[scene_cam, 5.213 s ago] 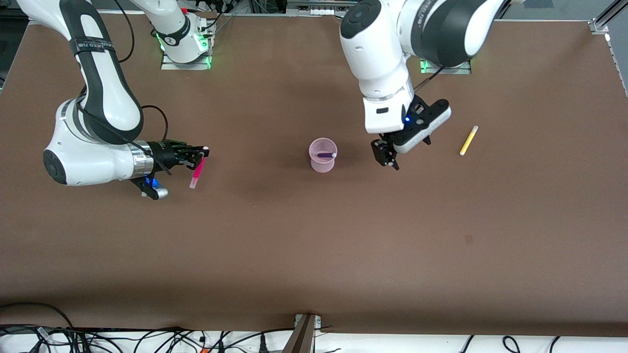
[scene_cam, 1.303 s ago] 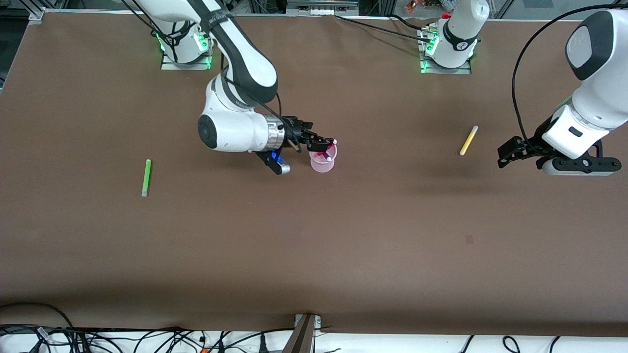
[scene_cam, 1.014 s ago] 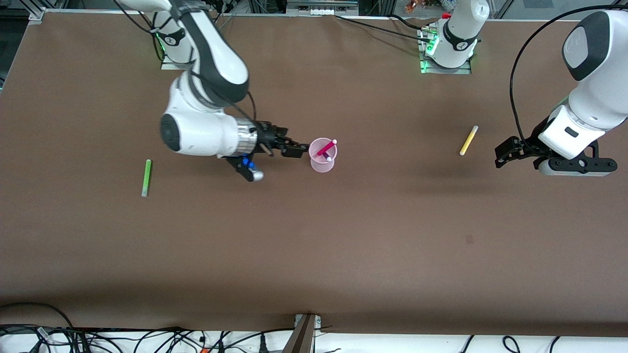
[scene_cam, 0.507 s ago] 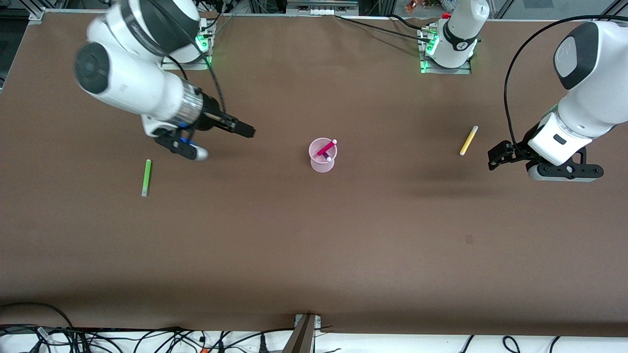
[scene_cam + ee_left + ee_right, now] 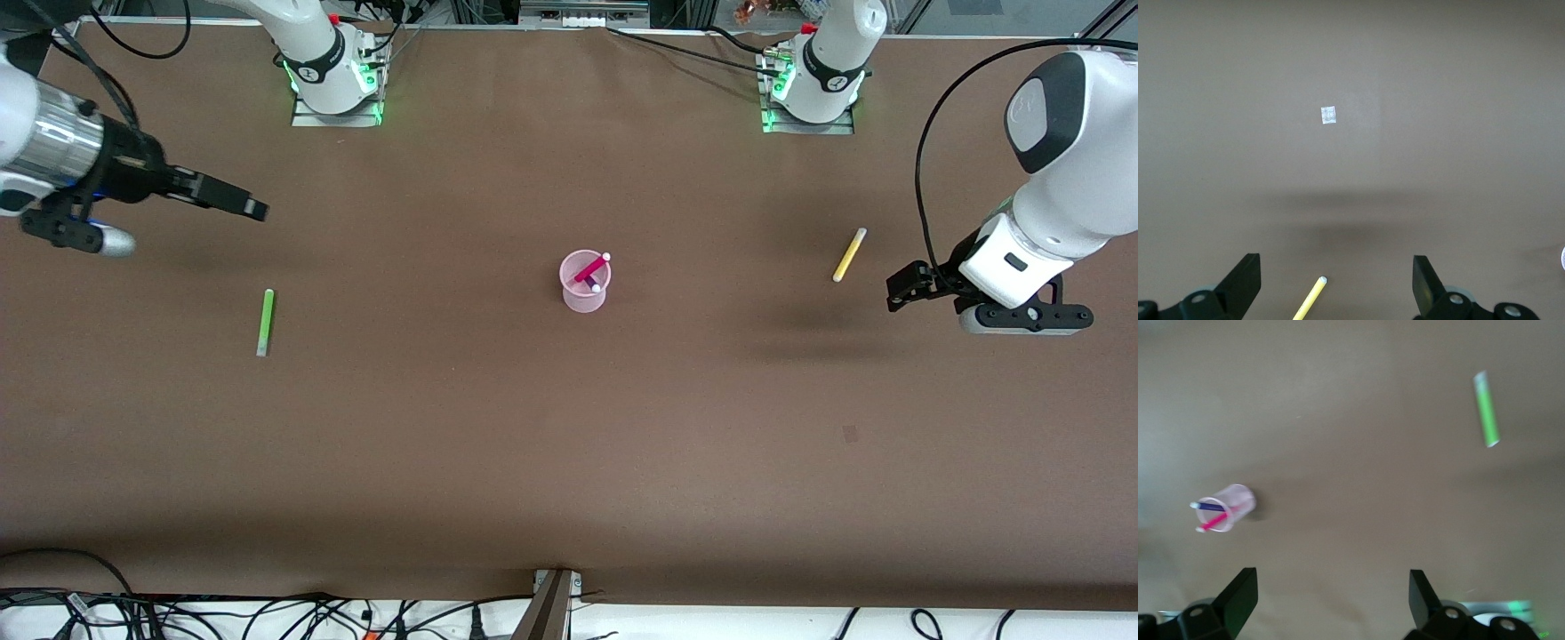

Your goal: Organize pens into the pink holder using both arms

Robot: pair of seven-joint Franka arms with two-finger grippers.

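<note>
1. The pink holder stands upright near the middle of the brown counter. It also appears in the right wrist view.
2. Two pens rest inside the pink holder, both leaning against its rim: the magenta pen and the purple pen. Their pale ends stick out above the rim.
3. The green pen lies flat on the counter toward the right arm's end, well apart from the pink holder. The right wrist view shows it as well.
4. The yellow pen lies flat on the counter toward the left arm's end, tilted, well apart from the pink holder. Its pale tip shows in the left wrist view.
5. The right pincer hangs over bare counter at the right arm's end, above no pen. Its jaws stand released and grasp nothing.
6. The left pincer hangs over the counter just beside the yellow pen, at the left arm's end. Its jaws stand released and grasp nothing.
7. A small pale square mark sits on the counter in the left wrist view.
</note>
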